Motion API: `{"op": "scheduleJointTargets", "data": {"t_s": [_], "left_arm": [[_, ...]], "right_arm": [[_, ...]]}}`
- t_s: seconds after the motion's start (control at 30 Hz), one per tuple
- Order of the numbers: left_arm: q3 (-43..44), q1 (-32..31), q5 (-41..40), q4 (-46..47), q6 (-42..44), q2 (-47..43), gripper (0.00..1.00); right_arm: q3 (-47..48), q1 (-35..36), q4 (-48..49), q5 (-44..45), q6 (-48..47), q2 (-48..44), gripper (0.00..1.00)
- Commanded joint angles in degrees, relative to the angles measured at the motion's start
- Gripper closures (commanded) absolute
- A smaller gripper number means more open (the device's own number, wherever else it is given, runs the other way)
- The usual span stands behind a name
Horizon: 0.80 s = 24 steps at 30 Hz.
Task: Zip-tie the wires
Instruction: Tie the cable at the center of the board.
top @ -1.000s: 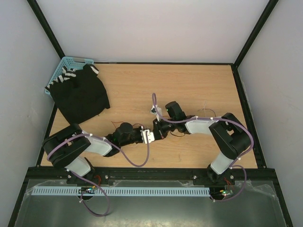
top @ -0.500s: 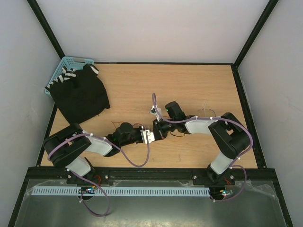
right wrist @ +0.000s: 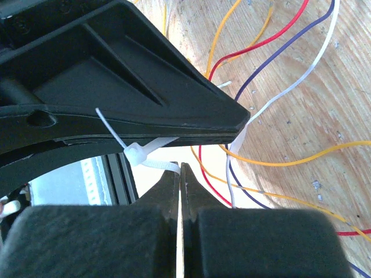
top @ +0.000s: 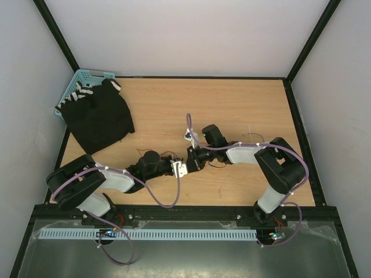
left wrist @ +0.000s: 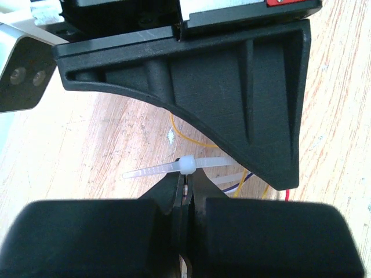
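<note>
Arms meet low over the middle of the wooden table (top: 243, 98), wrist to wrist, with the two grippers almost nose to nose. The left gripper (left wrist: 184, 184) has its fingers pressed tight together, and the zip tie (left wrist: 186, 165) sits right at their tips, nipped just beneath its square head. Its pointed tail sticks out free to one side. On the other side the pale strap runs off behind the broad black finger of the opposite arm.

The right gripper (right wrist: 179, 171) is likewise squeezed closed, and a strand of the same strap leads from the head straight into its fingertips, so it pinches the tie too. The tie hangs between the two grippers, off the wood.

The wires (right wrist: 255, 49) lie loose on the table just beyond the right gripper's tips: thin curling strands of orange, red, purple and white that cross one another. From these views I cannot tell whether the strap passes around any of them.

Far off at the back left corner, a black cloth (top: 98, 119) lies draped partly over a light blue basket (top: 78, 78).
</note>
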Motion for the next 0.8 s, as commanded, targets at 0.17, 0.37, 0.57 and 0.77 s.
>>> {"op": "scheduleJointTargets", "data": {"t_s": [0.17, 0.37, 0.57, 0.77], "left_arm": [[-0.82, -0.46, 0.89, 1.71, 3.64, -0.81, 1.00], [-0.27, -1.24, 0.45, 1.71, 3.60, 0.43, 1.00], [0.01, -1.07, 0.21, 1.71, 1.83, 1.02, 1.00], [0.43, -0.64, 0.83, 1.71, 0.71, 1.92, 1.00]], "right_arm": [[1.00, 0.03, -0.65, -1.13, 2.65, -2.06, 0.99], [1.03, 0.03, -0.69, -1.55, 3.49, -3.01, 0.90], [0.35, 0.02, -1.66, -0.95, 2.43, -3.87, 0.76], [0.46, 0.03, -2.82, -0.87, 1.27, -3.91, 0.69]]}}
